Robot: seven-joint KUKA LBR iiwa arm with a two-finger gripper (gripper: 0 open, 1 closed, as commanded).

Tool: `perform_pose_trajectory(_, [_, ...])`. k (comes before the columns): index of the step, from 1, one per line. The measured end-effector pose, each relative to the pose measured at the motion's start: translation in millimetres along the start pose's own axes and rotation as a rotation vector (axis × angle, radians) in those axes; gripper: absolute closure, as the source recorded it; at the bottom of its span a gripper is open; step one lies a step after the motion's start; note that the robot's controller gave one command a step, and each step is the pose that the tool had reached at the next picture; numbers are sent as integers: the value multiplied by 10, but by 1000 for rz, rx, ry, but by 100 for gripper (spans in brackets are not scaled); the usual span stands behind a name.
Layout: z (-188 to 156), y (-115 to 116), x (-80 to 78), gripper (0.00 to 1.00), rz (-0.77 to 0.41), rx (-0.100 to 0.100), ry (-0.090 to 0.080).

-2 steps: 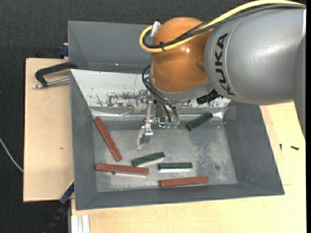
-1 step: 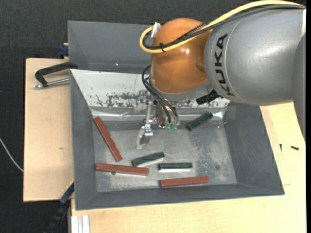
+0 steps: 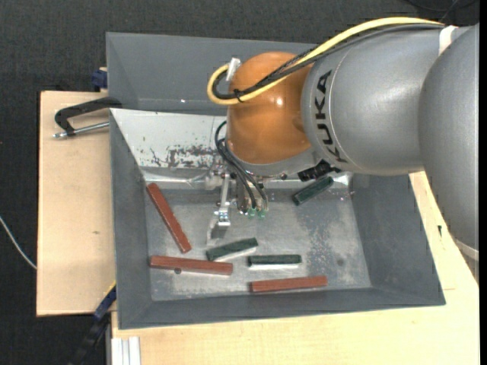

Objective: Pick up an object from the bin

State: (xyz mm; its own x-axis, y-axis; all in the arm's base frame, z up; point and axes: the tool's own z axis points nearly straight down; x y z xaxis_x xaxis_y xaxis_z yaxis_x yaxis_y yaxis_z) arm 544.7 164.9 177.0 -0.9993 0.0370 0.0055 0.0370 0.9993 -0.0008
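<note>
Hovering low over the bin (image 3: 125,204) floor, the gripper (image 3: 232,207) sits under the orange cover (image 3: 262,112), a bit toward 10 o'clock from bin centre. Jaw state: can't tell, since cables and the wrist body mask the tips, so I won't call it wide or narrow. Nothing looks lifted; every piece I can see lies flat on the floor. The nearest candidate is the dark green bar (image 3: 232,248), just beside the gripper at its 6 o'clock, angled slightly and apart from it as far as I can judge. Next nearest are the grey-green bar (image 3: 274,261) at 5 o'clock and the slanted red-brown bar (image 3: 168,217) at 9 o'clock. Further out are the low red-brown bar (image 3: 190,265) at 7 o'clock and the front red-brown bar (image 3: 289,284) at 5 o'clock near the front wall. Another green bar (image 3: 313,191) lies at 3 o'clock, partly under the arm. On progress, my read is that the approach is done or nearly so, with no grasp confirmed. Left to do: close on a piece, likely the dark green bar, then lift it clear of the bin.
</note>
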Motion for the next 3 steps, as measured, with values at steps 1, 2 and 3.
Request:
perform_pose_trajectory(1, [428,-130,96,0,114,-4,-9])
perform_pose_trajectory(2, [1006,-400,223,100,-108,-5,-12])
perform_pose_trajectory(3, [1006,-400,223,100,-108,-5,-12])
